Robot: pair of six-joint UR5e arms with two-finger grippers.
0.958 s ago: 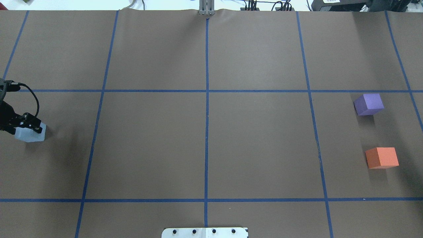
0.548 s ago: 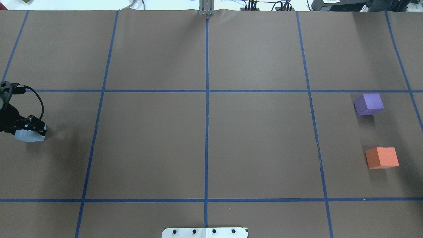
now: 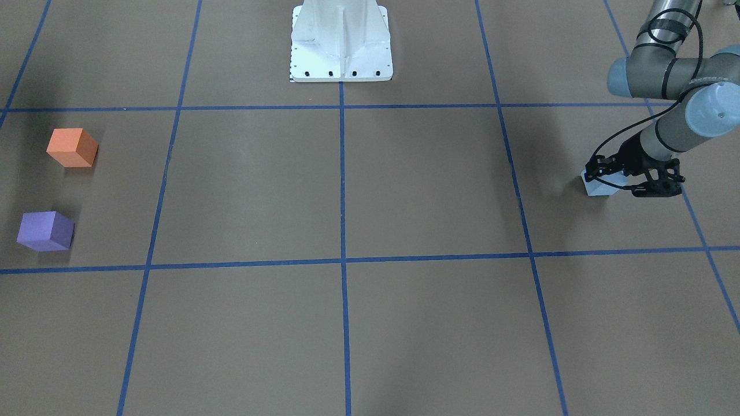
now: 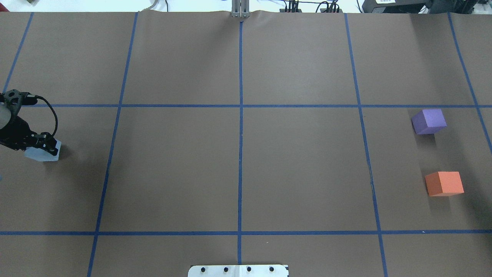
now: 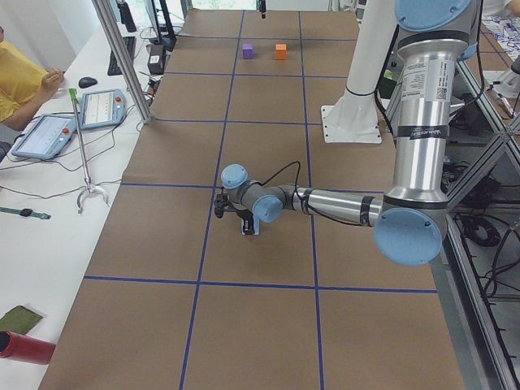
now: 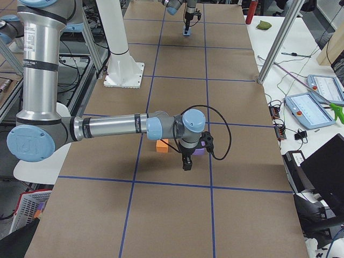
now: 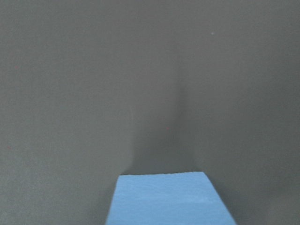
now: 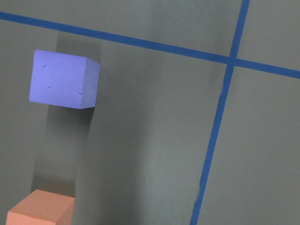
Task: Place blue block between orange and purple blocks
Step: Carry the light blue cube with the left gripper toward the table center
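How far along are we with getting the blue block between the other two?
Done: nothing is placed yet; the gap between the orange block and purple block is bare. In hand: the left pincer looks closed on the blue block, at the table's opposite end. Left: carry it across and set it down between them.

Left gripper [image 5: 241, 216] on blue block [image 5: 251, 227] — purple block [image 5: 248, 50], orange block [image 5: 280, 51] far beyond.

Left tool [image 4: 48, 146] low, apparently clamped.
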